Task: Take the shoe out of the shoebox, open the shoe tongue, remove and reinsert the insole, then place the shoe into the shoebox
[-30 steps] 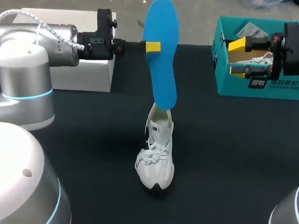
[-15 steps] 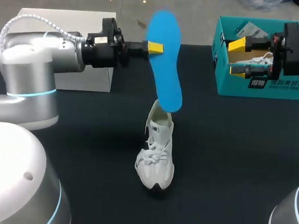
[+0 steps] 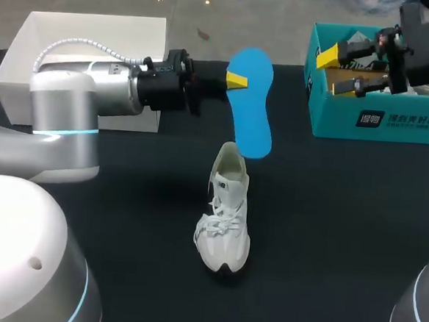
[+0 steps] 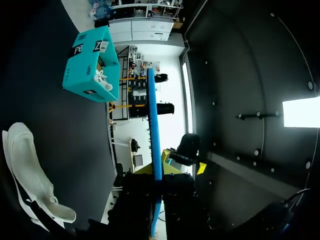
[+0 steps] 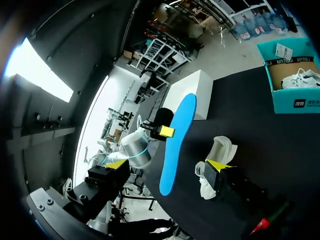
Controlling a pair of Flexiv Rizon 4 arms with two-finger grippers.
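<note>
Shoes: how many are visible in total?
2. One white shoe stands on the table; a second shoe lies inside the teal shoebox. The box walls may hide more.

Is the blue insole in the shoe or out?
Out. The left pincer holds the blue insole up in the air, above the white shoe.
</note>
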